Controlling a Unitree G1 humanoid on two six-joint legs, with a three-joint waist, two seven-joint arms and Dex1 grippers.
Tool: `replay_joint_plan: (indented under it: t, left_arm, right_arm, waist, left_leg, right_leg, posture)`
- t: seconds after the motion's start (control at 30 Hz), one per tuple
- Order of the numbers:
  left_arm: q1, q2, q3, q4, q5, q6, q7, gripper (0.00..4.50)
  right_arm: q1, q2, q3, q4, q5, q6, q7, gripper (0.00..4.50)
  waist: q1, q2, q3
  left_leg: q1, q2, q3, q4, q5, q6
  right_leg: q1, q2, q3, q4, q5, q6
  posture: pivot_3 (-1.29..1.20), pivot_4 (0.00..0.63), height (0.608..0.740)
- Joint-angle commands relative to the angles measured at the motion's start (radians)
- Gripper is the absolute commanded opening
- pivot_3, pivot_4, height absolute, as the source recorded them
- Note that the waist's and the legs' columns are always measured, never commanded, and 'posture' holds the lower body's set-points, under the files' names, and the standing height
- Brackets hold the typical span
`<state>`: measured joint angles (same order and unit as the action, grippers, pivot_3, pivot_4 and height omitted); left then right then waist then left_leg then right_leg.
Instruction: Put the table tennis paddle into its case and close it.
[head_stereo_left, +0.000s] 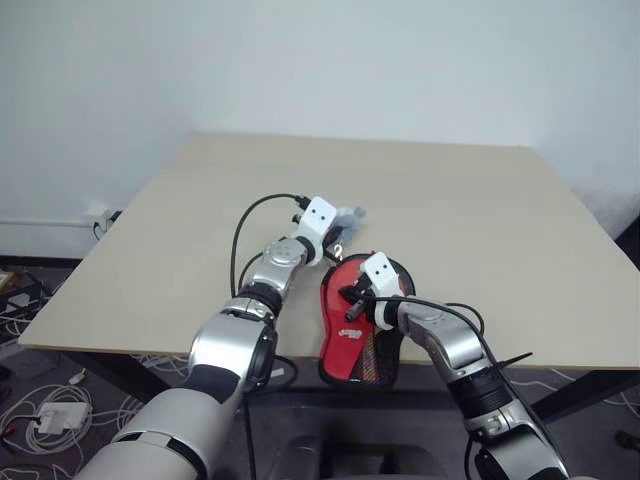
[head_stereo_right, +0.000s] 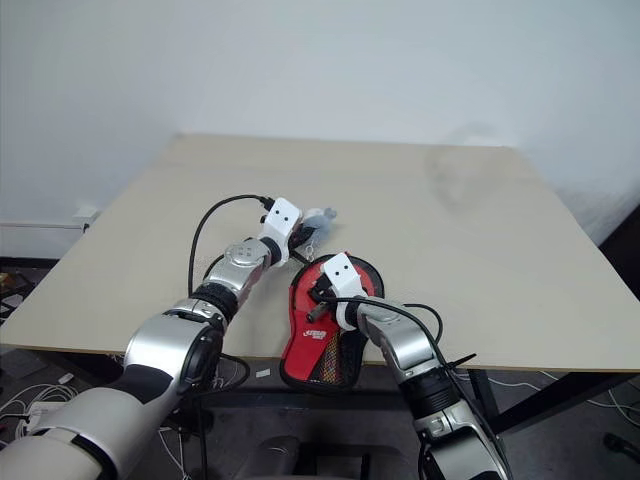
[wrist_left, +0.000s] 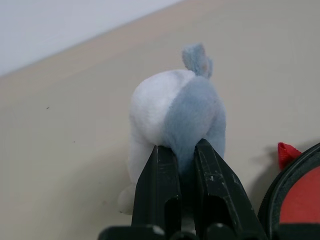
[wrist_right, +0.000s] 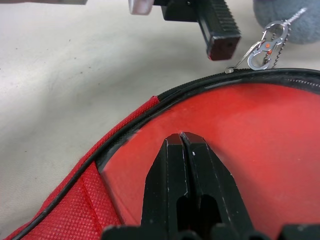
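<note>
two grippers at work: left gripper pinched on a grey-white plush charm, chained by a clip to the zip; right gripper shut, pressing the red case at lower centre. paddle looks already inside. pull the charm steadily along the zip track, keep the case pinned.

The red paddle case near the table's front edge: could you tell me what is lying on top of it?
The right gripper, shut, rests on the case's clear window, red showing beneath. A silver clip hangs at its zipper edge. The case's inside is otherwise covered.
</note>
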<state>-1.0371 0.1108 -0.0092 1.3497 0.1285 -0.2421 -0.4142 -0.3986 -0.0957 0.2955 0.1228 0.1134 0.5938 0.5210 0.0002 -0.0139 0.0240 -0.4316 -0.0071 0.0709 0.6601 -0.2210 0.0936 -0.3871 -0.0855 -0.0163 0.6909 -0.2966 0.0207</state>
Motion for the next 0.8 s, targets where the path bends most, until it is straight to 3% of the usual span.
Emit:
replay_joint_plan:
  t: [0.03,0.37,0.8]
  left_arm:
    - [-0.059,-0.013,0.003,-0.022,0.008,-0.010,0.025,0.02]
    - [-0.051,-0.037,-0.016,-0.027,0.041,-0.065,0.056,0.02]
    - [0.039,-0.028,-0.129,-0.063,0.100,-0.299,-0.265,0.02]
  right_arm:
    - [0.042,-0.006,0.044,0.036,-0.014,0.072,0.007,0.00]
    - [0.052,-0.009,0.047,0.020,-0.015,0.086,0.005,0.00]
    - [0.052,-0.006,0.049,0.021,-0.014,0.090,0.006,0.00]
  waist:
    - [0.000,0.000,0.000]
    - [0.000,0.000,0.000]
    - [0.000,0.000,0.000]
  left_leg:
    - [0.000,0.000,0.000,0.000,0.000,0.000]
    - [0.000,0.000,0.000,0.000,0.000,0.000]
    - [0.000,0.000,0.000,0.000,0.000,0.000]
  right_leg:
    - [0.000,0.000,0.000,0.000,0.000,0.000]
    - [0.000,0.000,0.000,0.000,0.000,0.000]
    - [0.000,-0.001,0.000,0.000,0.000,0.000]
  posture:
    - [0.00,0.000,0.707]
    - [0.00,0.000,0.707]
    - [0.00,0.000,0.707]
